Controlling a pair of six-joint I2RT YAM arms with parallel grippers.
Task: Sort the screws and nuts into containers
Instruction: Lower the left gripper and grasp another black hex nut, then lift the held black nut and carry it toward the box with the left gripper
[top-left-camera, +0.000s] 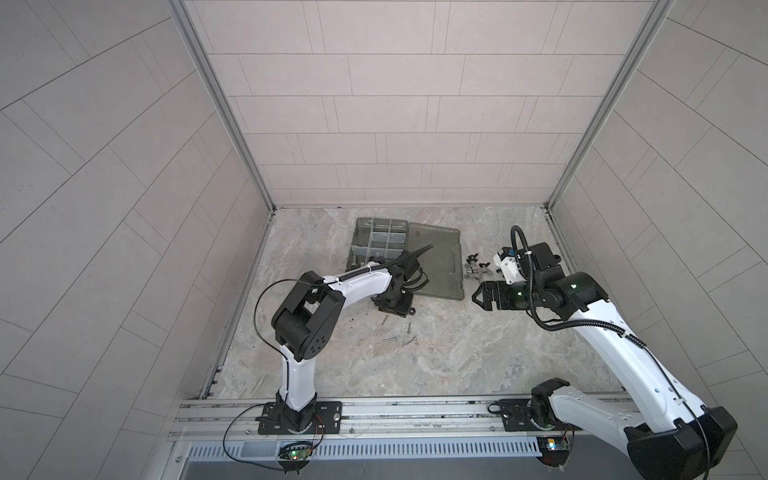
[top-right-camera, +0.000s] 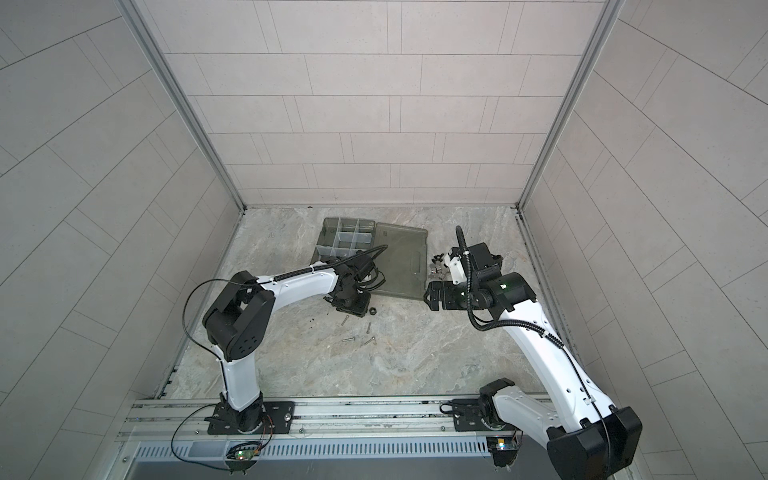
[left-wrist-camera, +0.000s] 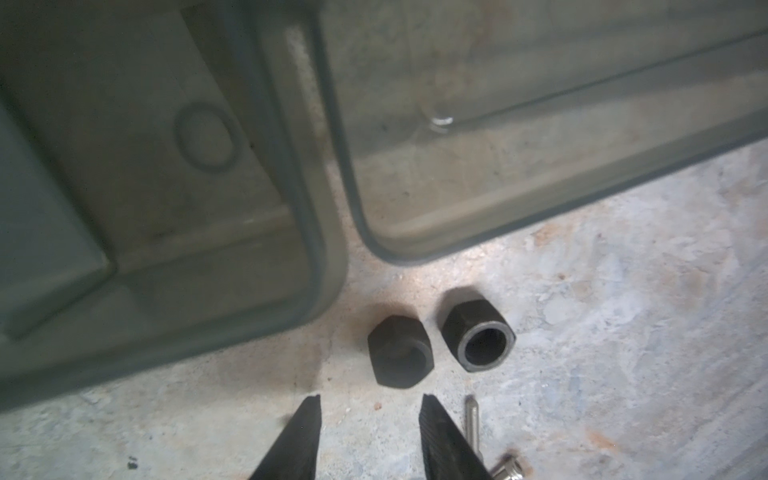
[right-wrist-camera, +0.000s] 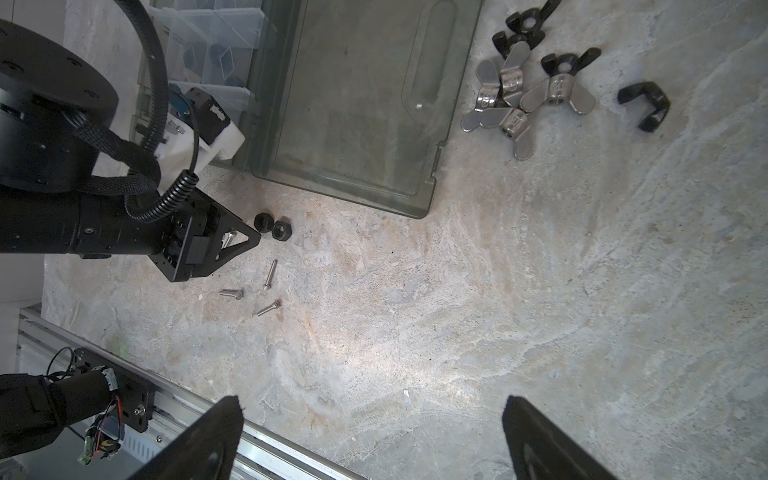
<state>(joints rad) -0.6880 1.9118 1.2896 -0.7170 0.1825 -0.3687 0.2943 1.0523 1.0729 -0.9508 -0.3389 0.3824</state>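
Note:
Two black hex nuts (left-wrist-camera: 401, 351) (left-wrist-camera: 478, 343) lie side by side on the stone floor, by the near corner of the organiser case (top-left-camera: 357, 253). My left gripper (left-wrist-camera: 371, 399) is low over the floor just short of them, open, with bare floor between its fingers. In the right wrist view it (right-wrist-camera: 249, 237) points at the same nuts (right-wrist-camera: 272, 226). Thin silver screws (right-wrist-camera: 270, 274) (top-left-camera: 390, 340) lie scattered just in front of it. The divided containers (top-left-camera: 380, 241) are at the case's far left. My right gripper (top-left-camera: 476, 296) hangs open right of the lid, holding nothing.
The case's flat lid half (top-left-camera: 436, 262) lies open to the right of the containers. A cluster of silver and black wing nuts (right-wrist-camera: 511, 91) and a black clip (right-wrist-camera: 644, 104) lie beyond the lid's right edge. The base rail (top-left-camera: 395, 415) runs along the front.

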